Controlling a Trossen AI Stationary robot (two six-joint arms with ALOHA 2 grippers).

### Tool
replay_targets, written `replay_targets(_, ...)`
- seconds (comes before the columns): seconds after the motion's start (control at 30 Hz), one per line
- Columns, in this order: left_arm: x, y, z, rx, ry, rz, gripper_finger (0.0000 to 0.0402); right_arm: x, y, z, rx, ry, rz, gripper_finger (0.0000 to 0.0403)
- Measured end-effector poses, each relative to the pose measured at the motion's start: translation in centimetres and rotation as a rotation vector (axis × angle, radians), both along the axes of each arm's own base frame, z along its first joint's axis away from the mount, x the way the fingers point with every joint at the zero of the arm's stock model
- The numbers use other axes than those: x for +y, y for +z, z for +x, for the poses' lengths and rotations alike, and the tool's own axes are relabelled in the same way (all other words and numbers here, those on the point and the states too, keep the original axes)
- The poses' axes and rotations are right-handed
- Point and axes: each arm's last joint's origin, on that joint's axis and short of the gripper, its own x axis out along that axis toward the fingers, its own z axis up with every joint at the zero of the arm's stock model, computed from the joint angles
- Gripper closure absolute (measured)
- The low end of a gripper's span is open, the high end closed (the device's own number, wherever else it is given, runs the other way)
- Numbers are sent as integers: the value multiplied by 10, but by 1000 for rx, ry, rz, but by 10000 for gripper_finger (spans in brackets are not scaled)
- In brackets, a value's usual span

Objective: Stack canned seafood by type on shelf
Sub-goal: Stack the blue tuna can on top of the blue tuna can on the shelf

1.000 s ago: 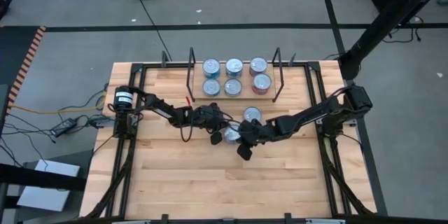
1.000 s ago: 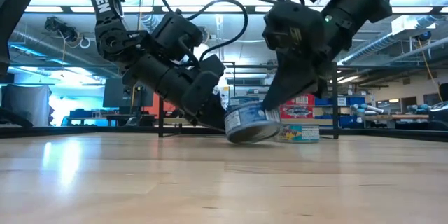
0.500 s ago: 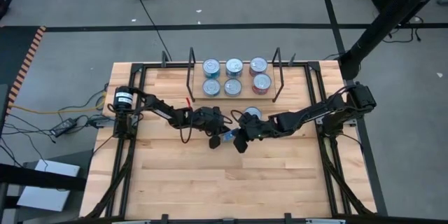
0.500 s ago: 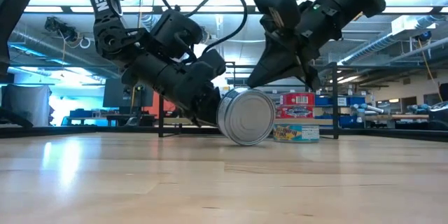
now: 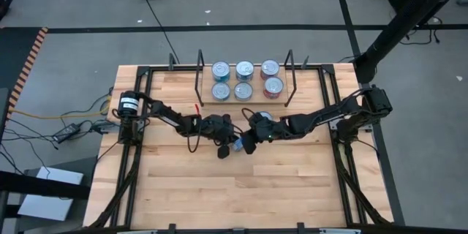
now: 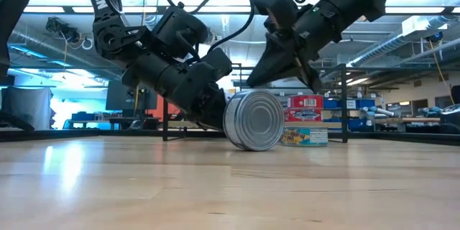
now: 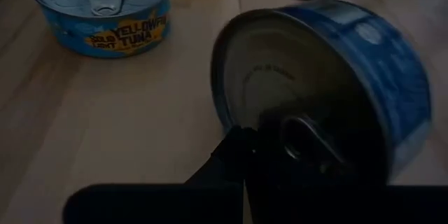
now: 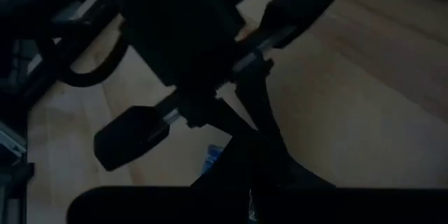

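Light wooden table [image 5: 183, 183] carries the shelf [image 5: 245, 80] at its far edge with six tins [image 5: 243, 79] in two rows, one flat tin [image 5: 262, 118] just before it, one on-edge tin [image 6: 253, 120] nearer mid-table.

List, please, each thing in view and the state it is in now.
Tipped can: standing on its edge on the table.
Yellowfin tuna can: flat on the table, lid up.
Cans on the shelf: upright, six tops showing, in two rows of three.
Left gripper: shut, against the tipped can.
Right gripper: shut, just above the tipped can.
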Motion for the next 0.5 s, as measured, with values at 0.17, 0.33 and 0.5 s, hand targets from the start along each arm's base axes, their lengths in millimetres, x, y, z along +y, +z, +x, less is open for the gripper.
replay_targets(0.17,11,-1,-2,26,24,-16,398,0,2,1,-20,14,-7,396)
replay_targets(0.33,22,6,-8,80,43,-6,398,0,4,1,-28,37,-19,396)
replay_targets(0.5,24,23,-19,127,15,48,398,-1,11,-2,-27,132,-57,395)
